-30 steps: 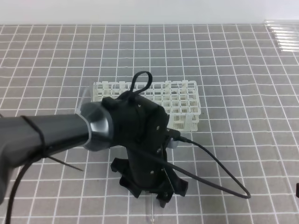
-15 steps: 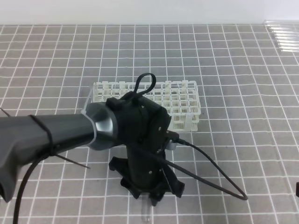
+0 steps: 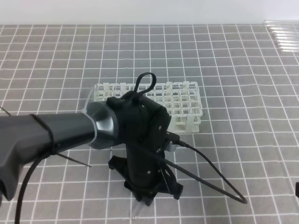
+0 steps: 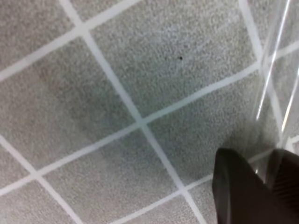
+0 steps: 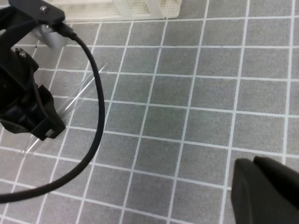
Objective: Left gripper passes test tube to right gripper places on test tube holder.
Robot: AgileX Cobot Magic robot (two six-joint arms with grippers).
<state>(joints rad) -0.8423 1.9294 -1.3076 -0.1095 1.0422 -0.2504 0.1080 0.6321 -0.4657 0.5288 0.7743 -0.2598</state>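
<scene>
In the exterior high view my left gripper (image 3: 147, 198) points down at the gridded table in front of the white test tube holder (image 3: 182, 100). A clear end of the test tube (image 3: 136, 213) pokes out below it. The left wrist view shows the test tube (image 4: 272, 70) running down between the two black fingers (image 4: 236, 186), which are closed against it. From the right wrist view, the test tube (image 5: 79, 99) slants across the tiles beside the left gripper (image 5: 32, 116), with the holder (image 5: 117, 9) at the top edge. My right gripper (image 5: 256, 179) hangs shut and empty, well right of the tube.
Several spare clear tubes (image 3: 284, 37) lie at the far right back of the table. A black cable (image 3: 219, 184) loops from the left wrist over the tiles to the right of the gripper. The left arm (image 3: 46, 135) spans the left foreground.
The left gripper's jaws have closed in on the tube. The tube's visible end has shifted left and the gripper has settled slightly. The right gripper has not moved.
</scene>
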